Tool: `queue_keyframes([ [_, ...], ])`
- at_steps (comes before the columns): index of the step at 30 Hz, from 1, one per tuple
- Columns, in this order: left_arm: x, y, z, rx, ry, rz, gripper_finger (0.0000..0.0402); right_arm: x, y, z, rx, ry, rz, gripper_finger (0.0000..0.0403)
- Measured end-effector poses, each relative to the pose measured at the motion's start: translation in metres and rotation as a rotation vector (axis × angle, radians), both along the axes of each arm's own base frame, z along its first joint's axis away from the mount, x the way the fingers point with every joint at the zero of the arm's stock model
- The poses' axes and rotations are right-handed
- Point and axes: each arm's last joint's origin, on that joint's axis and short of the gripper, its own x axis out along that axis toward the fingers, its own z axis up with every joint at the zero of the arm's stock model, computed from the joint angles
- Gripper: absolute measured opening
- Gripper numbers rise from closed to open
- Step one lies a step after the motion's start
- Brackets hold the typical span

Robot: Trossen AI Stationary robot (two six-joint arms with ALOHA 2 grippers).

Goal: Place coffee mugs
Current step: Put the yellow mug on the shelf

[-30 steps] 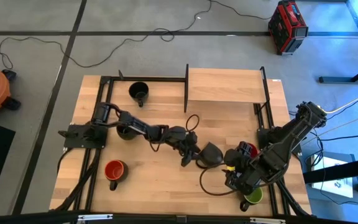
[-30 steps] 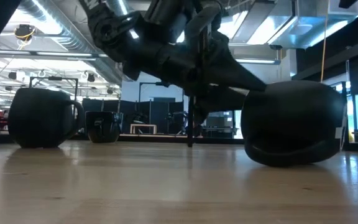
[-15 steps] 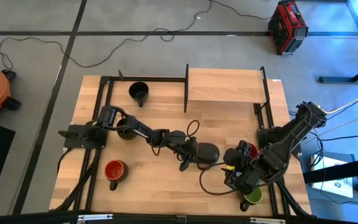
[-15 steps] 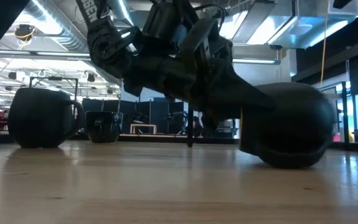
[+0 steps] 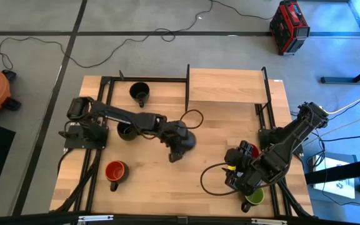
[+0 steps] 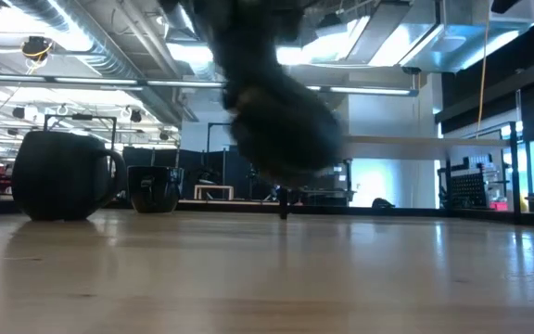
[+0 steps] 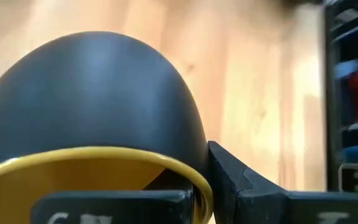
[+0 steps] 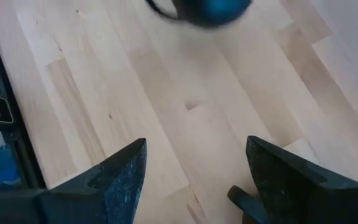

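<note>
My left gripper (image 5: 179, 147) is shut on a dark mug with a yellow inside (image 7: 98, 106), held above the middle of the table; the mug shows as a blurred dark shape in the low view (image 6: 281, 121). My right gripper (image 5: 233, 178) is open and empty near the right front (image 8: 194, 180). Two black mugs (image 5: 139, 92) (image 5: 125, 131) stand upright at the far left. A red-inside mug (image 5: 115, 170) stands at the near left. Another red-inside mug (image 5: 250, 150) and a green-inside mug (image 5: 255, 197) stand by the right arm. My left gripper holds the yellow mug by its rim (image 7: 185, 174), with one finger inside the mug (image 7: 110, 205) and one finger outside against the wall (image 7: 241, 180). The mug is lifted clear of the table and tipped, its mouth toward the wrist.
A raised wooden shelf (image 5: 227, 85) stands at the far right, with black frame rails (image 5: 187, 87) around it and along the table's left side (image 5: 99, 156). Bare wood (image 5: 161, 181) lies between the red mug and the right arm.
My left gripper has lifted the yellow mug, which lay tilted on the table near the right arm, clear of the wood. It has carried the mug toward the table's left and a little toward the far edge. My right arm has kept still.
</note>
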Motion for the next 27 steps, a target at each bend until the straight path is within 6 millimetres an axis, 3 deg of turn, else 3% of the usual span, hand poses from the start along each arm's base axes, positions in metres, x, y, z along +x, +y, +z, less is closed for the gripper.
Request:
queue_keyframes([
  [4, -0.010, 0.004, 0.022, 0.018, 0.197, 0.080, 0.0016, 0.000, 0.000, 0.000, -0.015, -0.013, -0.007, 0.0264],
  [11, -0.004, 0.003, 0.002, -0.072, 0.406, 0.124, 0.0016, 0.000, -0.001, 0.000, -0.025, -0.018, -0.011, 0.0264],
  [15, 0.002, 0.005, -0.019, -0.105, 0.483, 0.125, 0.0016, 0.000, -0.001, 0.000, -0.025, -0.018, -0.011, 0.0264],
  [27, 0.009, 0.012, -0.031, -0.163, 0.521, 0.171, 0.0029, -0.002, -0.002, 0.000, -0.032, 0.006, -0.008, 0.0264],
])
